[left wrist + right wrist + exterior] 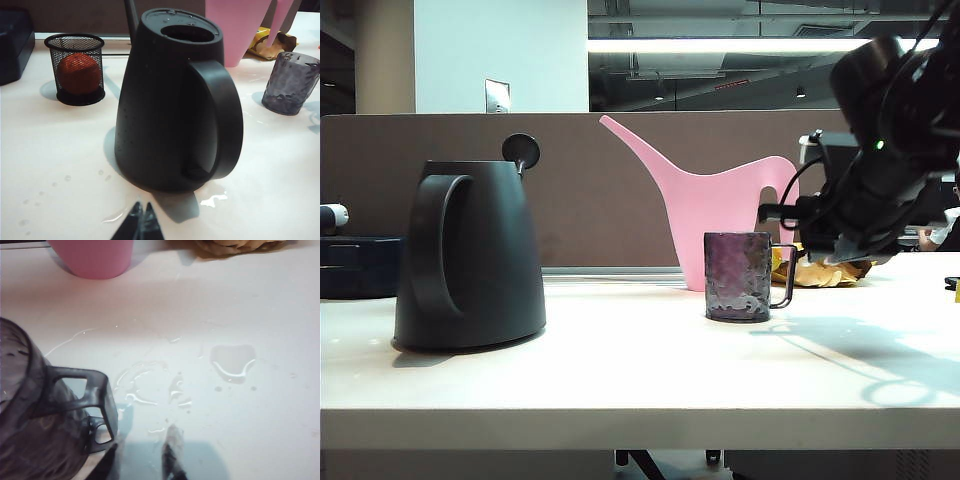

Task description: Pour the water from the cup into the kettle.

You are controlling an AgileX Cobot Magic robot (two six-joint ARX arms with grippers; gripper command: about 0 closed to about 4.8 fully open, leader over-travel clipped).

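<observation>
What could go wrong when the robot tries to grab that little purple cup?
The table around the cup already has puddles, so the cup might slide. Its handle is thin, and the right gripper beside it could pinch badly and tip it. The kettle has a narrow opening, so pouring could splash.

Ext. view: right gripper (855, 250) was a dark blur w/ its arm cut by the right edge; jaws unreadable. Left gripper wasn't in that view. Kettle (470, 255) hid the mesh pot behind it.

Left wrist view: left gripper (141, 220) showed only as fingertips (134, 214) at the frame edge, tips together. Cup (290, 82) was clipped at the edge; water level inside couldn't be told.

Right wrist view: cup (35, 425) was cut off and blurred, two dark fingertips visible.
</observation>
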